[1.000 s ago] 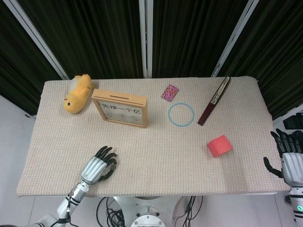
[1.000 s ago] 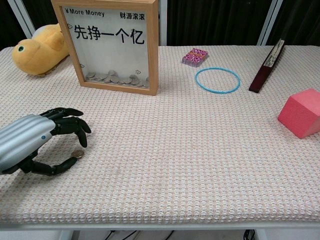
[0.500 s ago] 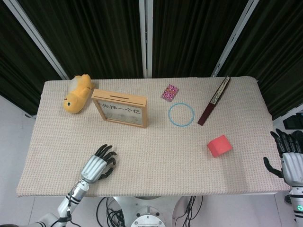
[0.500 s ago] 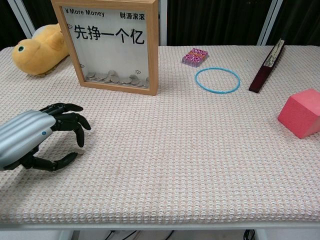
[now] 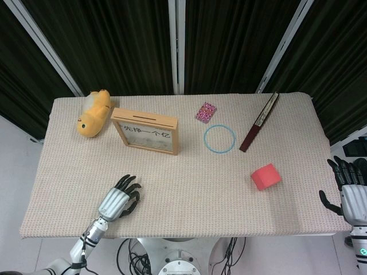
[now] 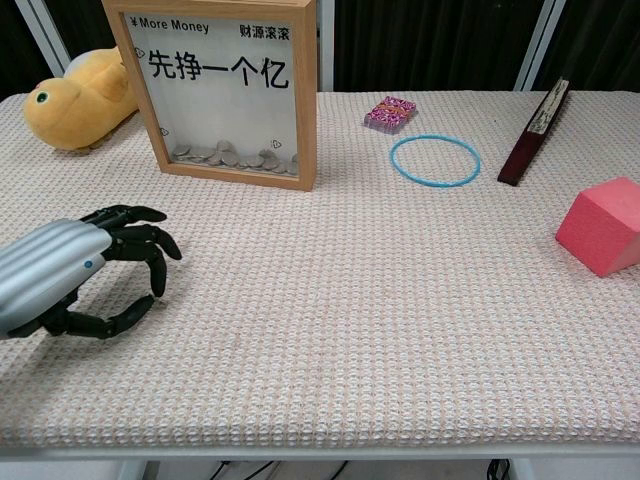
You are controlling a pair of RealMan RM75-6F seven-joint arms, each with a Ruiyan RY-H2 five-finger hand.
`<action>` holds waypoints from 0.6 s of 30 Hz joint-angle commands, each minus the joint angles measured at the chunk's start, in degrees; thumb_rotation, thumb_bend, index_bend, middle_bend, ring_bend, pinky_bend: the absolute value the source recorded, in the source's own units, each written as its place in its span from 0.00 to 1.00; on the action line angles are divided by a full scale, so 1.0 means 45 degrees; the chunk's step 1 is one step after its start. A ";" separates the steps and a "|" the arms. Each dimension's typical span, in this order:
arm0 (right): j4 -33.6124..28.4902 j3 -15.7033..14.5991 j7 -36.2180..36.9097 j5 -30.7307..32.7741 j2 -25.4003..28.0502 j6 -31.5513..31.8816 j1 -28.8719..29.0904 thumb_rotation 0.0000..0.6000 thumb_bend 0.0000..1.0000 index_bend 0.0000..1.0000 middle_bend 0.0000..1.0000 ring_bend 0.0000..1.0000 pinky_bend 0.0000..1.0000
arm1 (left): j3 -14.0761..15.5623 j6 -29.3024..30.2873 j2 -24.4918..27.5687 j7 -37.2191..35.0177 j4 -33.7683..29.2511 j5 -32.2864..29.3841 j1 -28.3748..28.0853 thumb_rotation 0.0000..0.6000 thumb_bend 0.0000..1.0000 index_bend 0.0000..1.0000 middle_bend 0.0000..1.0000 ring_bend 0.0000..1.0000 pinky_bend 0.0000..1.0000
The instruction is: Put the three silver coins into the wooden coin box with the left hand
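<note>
The wooden coin box (image 5: pixel 146 130) stands upright at the back left, its slot on the top edge. Through its glass front (image 6: pixel 225 90) I see several silver coins lying at the bottom. My left hand (image 6: pixel 75 275) rests low on the mat near the front left edge (image 5: pixel 119 200), its fingers curled down and the thumb drawn in under them. No loose coin shows on the mat; the spot beneath the fingertips is hidden. My right hand (image 5: pixel 348 192) hangs off the table's right side, fingers spread and holding nothing.
A yellow plush toy (image 5: pixel 94 113) lies left of the box. A pink patterned packet (image 5: pixel 206 112), a blue ring (image 5: pixel 219 138) and a dark folded fan (image 5: pixel 260 121) sit at the back right. A pink block (image 5: pixel 265 176) rests toward the right front.
The silver coin seen by the left thumb tip a second ago no longer shows. The left hand's thumb and fingers have drawn closer together. The right hand is unmoved.
</note>
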 commanded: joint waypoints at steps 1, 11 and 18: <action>0.0002 0.0000 0.0011 -0.0001 0.0004 0.0004 -0.0003 1.00 0.32 0.00 0.00 0.00 0.00 | -0.0006 -0.0009 -0.0009 -0.0012 -0.0017 -0.0011 -0.0006 1.00 0.45 0.52 0.28 0.08 0.11; 0.0062 0.0004 0.0105 0.0001 -0.0004 0.0036 -0.0023 1.00 0.32 0.00 0.00 0.00 0.00 | -0.0056 0.0003 -0.0078 -0.0126 -0.0134 -0.0059 -0.0035 1.00 0.45 0.55 0.28 0.08 0.12; 0.0049 0.0018 0.0168 -0.0036 0.0025 0.0112 -0.0040 1.00 0.32 0.00 0.00 0.00 0.00 | -0.0589 0.0621 0.0361 0.0032 -0.0955 -0.0067 -0.0179 1.00 0.45 0.56 0.28 0.08 0.12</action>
